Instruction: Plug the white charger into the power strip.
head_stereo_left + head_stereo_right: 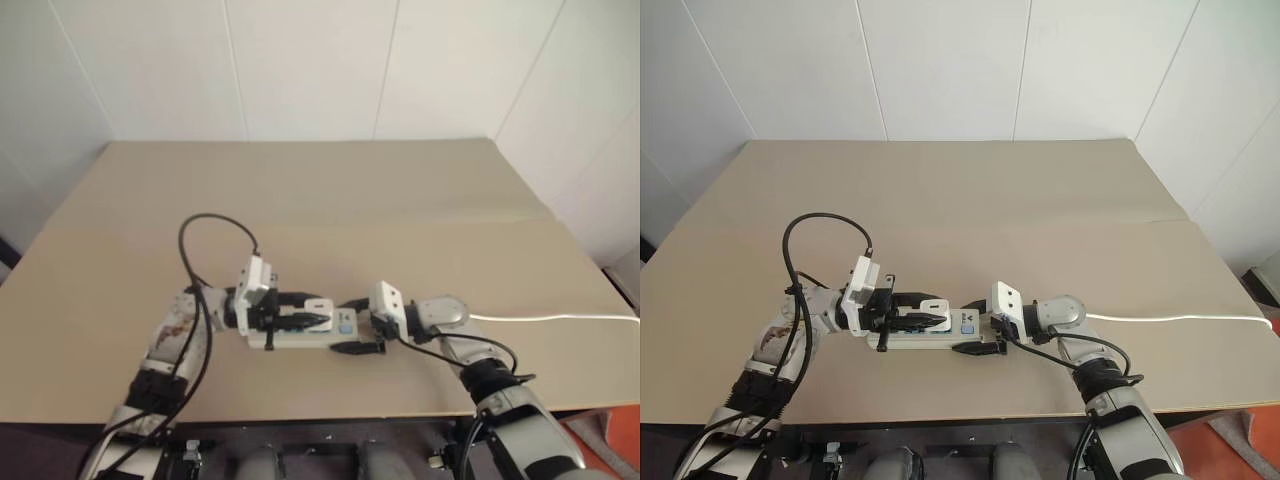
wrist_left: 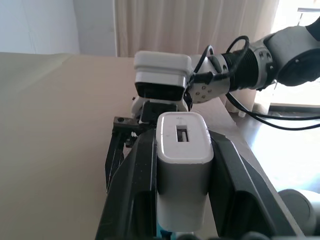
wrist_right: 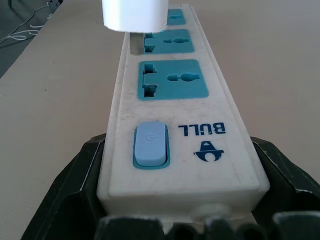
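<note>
Currently, left pincer [image 2: 182, 200] clamps white charger [image 2: 182, 165] over a middle socket; right pincer [image 3: 182, 220] clamps power strip [image 3: 180, 125], steadying insertion near counter's [image 1: 330, 190] front edge.

Tan tabletop [image 1: 330, 190], matte, seam line running across its middle. White panelled wall [image 1: 300, 65] behind far edge, vertical joints showing, another panelled wall angling in at right. Pale curtain [image 2: 195, 25] hanging in folds beyond table in left wrist view, bright window [image 2: 300, 30] beside it. Orange patch of floor [image 1: 600, 435] past table's near right corner.
</note>
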Tool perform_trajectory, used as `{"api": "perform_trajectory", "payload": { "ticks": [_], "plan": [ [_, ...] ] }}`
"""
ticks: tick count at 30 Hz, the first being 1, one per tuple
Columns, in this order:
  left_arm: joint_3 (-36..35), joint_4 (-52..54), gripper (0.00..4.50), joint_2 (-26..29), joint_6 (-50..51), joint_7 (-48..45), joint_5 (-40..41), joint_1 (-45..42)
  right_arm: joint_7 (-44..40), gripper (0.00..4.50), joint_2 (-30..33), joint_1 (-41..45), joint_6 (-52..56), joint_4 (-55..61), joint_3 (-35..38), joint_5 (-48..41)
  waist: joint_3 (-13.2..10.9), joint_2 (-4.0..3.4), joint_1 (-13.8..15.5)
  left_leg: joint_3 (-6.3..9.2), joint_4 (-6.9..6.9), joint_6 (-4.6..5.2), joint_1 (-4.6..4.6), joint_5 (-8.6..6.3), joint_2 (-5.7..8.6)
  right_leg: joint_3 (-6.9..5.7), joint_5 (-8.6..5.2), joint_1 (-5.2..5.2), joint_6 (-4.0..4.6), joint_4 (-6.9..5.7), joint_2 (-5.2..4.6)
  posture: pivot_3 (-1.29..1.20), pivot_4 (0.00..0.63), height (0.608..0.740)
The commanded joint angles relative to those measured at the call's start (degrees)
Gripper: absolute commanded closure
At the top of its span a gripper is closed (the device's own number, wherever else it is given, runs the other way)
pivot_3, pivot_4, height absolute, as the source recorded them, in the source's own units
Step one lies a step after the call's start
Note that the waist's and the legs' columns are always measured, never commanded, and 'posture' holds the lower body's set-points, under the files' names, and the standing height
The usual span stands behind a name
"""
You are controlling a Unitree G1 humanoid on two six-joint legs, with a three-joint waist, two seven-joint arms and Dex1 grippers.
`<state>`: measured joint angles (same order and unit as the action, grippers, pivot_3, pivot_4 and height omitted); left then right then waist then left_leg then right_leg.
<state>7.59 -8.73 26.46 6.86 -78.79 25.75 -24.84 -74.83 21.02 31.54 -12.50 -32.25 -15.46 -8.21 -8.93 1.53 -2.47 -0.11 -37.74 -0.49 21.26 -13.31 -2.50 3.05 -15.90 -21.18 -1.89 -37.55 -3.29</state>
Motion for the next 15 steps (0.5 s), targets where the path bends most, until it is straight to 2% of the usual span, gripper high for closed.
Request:
{"api": "perform_trajectory", "payload": {
  "ticks": [1,15],
  "plan": [
    [0.12,-0.67,3.49,-0.67,-2.61,-1.15,-0.64,-1.56,-0.56,1.08,1.83,-2.08,2.24,-1.24,-2.51,3.65,0.0,0.0,0.01,0.0,0.0,0.01,0.02,-0.01,0.0,0.0,0.0,0.0,0.0,0.03,-0.01,0.0,0.15,0.74],
    [0.27,-3.27,3.49,-2.46,-4.2,-2.1,-1.79,-3.19,-0.3,1.08,2.14,-2.85,3.88,0.66,-2.43,3.42,0.0,0.0,0.1,0.0,0.07,0.08,0.2,-0.1,-0.02,-0.07,0.01,-0.03,-0.01,0.36,-0.02,0.0,0.15,0.74]
  ]
}}
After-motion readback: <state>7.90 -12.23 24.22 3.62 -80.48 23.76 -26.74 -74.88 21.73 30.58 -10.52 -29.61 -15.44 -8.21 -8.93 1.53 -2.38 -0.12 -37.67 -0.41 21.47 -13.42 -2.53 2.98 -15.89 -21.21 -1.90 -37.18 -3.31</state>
